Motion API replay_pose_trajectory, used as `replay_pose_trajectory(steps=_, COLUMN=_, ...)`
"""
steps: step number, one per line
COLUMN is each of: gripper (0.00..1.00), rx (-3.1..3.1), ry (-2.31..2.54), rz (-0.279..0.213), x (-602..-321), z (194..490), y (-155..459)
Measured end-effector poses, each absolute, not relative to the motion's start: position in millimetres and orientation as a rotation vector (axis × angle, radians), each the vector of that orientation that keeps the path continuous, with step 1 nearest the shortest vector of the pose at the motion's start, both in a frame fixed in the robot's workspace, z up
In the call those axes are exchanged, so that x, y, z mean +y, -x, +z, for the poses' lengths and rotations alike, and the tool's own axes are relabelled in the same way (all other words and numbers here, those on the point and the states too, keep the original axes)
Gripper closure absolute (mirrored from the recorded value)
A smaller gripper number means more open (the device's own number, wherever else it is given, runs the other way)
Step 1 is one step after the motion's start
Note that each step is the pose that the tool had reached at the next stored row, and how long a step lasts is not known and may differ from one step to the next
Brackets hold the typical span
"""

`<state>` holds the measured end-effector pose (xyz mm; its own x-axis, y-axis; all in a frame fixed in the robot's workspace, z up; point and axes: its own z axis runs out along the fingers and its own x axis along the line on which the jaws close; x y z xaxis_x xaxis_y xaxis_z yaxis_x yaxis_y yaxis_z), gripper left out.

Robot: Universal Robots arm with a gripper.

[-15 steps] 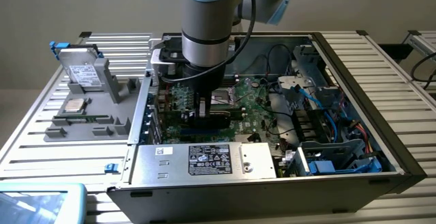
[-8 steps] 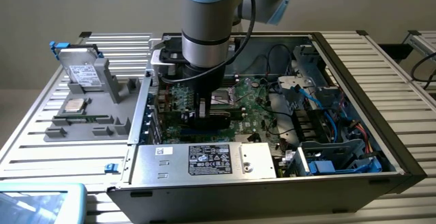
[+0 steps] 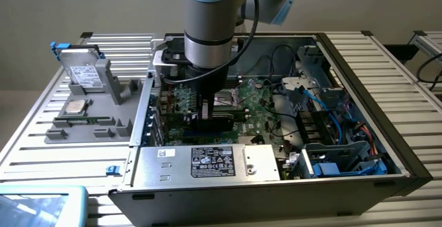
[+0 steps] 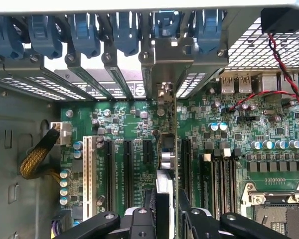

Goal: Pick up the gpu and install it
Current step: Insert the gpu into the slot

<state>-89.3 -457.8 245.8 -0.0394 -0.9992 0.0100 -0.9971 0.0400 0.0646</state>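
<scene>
While the jaws clasp the one gpu (image 4: pixel 166 158) edge-on, it stands upright over the motherboard (image 4: pixel 124 124).

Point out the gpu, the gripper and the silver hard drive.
gpu (image 4: pixel 165 158), wrist view, on its edge facing the camera.
gripper (image 4: pixel 166 201), wrist view, midway between its fingertips.
hard drive (image 3: pixel 86 75), exterior view, on its white label.

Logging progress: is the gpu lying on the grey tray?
No, the gpu stands on edge over the motherboard, gripped by the end effector.
</scene>
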Motion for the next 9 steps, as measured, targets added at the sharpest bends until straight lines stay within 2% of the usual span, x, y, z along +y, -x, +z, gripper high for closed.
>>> replay_pose_trajectory(steps=9, gripper=0.72, rx=-2.225, ry=-2.138, rz=-0.058, x=-457.1, z=245.8, y=89.3)
